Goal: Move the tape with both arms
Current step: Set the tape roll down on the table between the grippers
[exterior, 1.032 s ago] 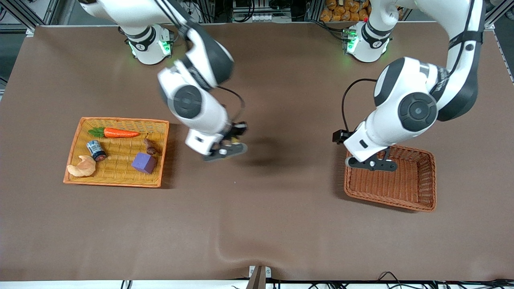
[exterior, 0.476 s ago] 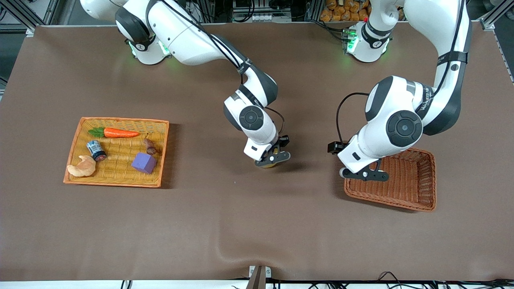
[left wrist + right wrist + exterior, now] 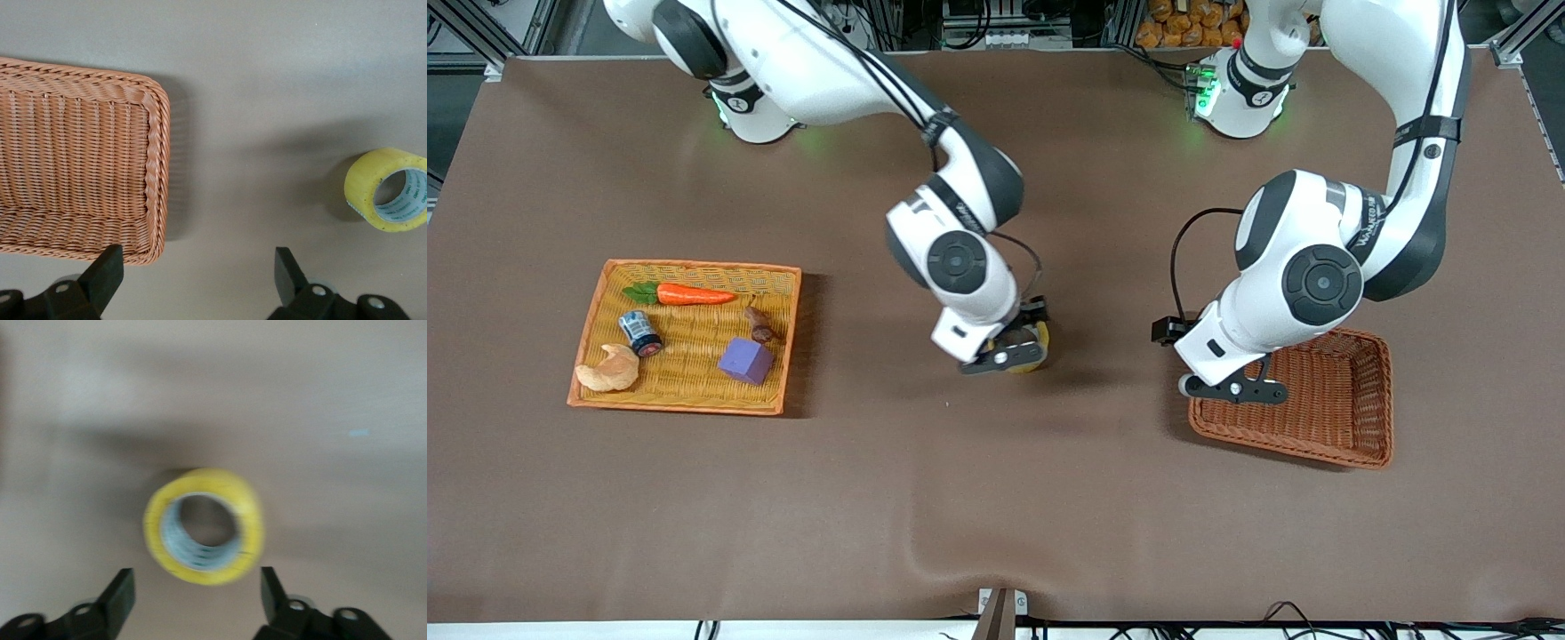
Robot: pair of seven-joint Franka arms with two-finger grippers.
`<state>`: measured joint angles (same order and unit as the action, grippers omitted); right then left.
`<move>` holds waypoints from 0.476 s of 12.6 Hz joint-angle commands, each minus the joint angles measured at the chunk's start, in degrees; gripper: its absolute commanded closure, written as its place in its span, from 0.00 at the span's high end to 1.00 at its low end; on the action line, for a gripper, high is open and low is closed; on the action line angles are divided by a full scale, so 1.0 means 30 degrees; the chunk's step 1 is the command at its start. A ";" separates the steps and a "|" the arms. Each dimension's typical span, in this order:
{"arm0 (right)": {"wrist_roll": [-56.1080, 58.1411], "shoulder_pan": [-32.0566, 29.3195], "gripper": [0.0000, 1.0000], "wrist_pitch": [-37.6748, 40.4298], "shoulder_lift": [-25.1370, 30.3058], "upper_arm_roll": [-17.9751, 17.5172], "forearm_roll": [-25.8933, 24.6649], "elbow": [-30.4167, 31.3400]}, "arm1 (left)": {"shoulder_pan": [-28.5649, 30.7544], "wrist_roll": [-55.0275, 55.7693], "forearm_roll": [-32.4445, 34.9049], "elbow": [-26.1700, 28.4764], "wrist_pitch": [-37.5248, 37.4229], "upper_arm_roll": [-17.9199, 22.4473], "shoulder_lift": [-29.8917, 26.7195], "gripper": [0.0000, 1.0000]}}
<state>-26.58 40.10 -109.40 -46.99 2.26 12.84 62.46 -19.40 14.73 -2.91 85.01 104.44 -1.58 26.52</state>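
The tape (image 3: 1037, 349) is a yellow roll with a grey-white core. It lies alone on the brown table about midway between the two arms' ends, partly hidden by my right gripper (image 3: 1002, 359). In the right wrist view the tape (image 3: 204, 525) lies free on the cloth, and my right gripper (image 3: 197, 600) is open and empty above it. My left gripper (image 3: 1234, 390) is open and empty over the brown wicker basket's rim (image 3: 1202, 425). In the left wrist view my left gripper (image 3: 195, 277) is open, with the tape (image 3: 389, 190) off to one side.
A flat wicker tray (image 3: 775, 356) toward the right arm's end holds a carrot (image 3: 680, 293), a small blue-and-white can (image 3: 639, 332), a purple block (image 3: 745, 360), a croissant-like piece (image 3: 608, 371) and a small brown item (image 3: 759, 324). The deep basket (image 3: 80, 173) is empty.
My right arm swung across to the middle of the table with the tape, let it go there and has drawn back a little. My left gripper dropped slightly over the basket's rim.
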 commanded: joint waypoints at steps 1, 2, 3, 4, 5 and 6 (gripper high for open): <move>0.1466 -0.1349 1.00 -0.0181 0.3787 0.0332 -0.0384 0.4039 | -0.0561 0.1967 0.0413 -0.0299 0.1537 0.0030 0.1087 1.00; 0.1562 -0.1731 1.00 -0.0620 0.4638 0.0361 -0.0384 0.5182 | -0.0971 0.2584 0.0413 -0.0328 0.2095 0.0088 0.1410 1.00; 0.1882 -0.2228 1.00 -0.1060 0.5546 0.0361 -0.0471 0.6441 | -0.1294 0.3170 0.0442 -0.0328 0.2477 0.0088 0.1675 1.00; 0.2321 -0.2842 1.00 -0.2137 0.6715 0.0361 -0.0559 0.8078 | -0.1820 0.3669 0.0559 -0.0328 0.2597 0.0088 0.1938 1.00; 0.2644 -0.3689 1.00 -0.2728 0.7742 0.0361 -0.0560 0.9457 | -0.2231 0.4080 0.0560 -0.0328 0.2656 0.0088 0.2173 1.00; 0.2618 -0.4393 1.00 -0.2096 0.8071 0.0361 -0.0560 0.9500 | -0.2641 0.4606 0.0560 -0.0328 0.3121 0.0059 0.2262 1.00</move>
<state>-19.96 30.75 -114.57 -29.80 4.41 12.00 82.18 -24.98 25.20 -2.90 85.02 112.38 -1.79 32.42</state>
